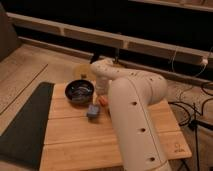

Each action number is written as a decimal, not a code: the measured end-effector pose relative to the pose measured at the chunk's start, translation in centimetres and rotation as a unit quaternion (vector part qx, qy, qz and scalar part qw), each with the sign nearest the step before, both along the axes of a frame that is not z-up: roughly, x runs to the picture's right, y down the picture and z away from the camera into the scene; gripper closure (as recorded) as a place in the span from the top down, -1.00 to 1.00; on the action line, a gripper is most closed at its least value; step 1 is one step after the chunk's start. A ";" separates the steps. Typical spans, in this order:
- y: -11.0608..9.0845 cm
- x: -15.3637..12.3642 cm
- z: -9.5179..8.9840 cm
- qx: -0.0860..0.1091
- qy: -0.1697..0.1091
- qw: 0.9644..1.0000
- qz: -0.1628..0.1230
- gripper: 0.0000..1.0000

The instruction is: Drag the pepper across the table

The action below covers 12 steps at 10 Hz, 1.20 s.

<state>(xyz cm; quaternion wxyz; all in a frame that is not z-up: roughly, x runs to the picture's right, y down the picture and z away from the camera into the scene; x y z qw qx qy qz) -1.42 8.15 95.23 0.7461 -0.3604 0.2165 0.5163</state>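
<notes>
A small red-orange fingertip of my gripper shows over the light wooden table [75,137], just right of the dark bowl [80,91] and above the blue-grey sponge [93,111]. My gripper [102,93] hangs from the bent white arm [132,115] and comes down at the blue-grey sponge, touching or nearly touching it. The arm covers the right part of the table, and the black block is hidden behind it.
A dark grey mat [22,125] lies on the floor left of the table. A yellowish round object [80,70] sits behind the bowl at the table's far edge. Cables [192,107] run along the floor on the right.
</notes>
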 end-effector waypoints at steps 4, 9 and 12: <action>0.4 0.7 0.3 -0.005 -0.001 1.000 0.016 -1.00; -7.0 1.4 -1.2 0.085 0.002 0.995 0.052 -1.00; -10.7 1.3 -2.0 0.121 -0.012 0.991 0.057 -1.00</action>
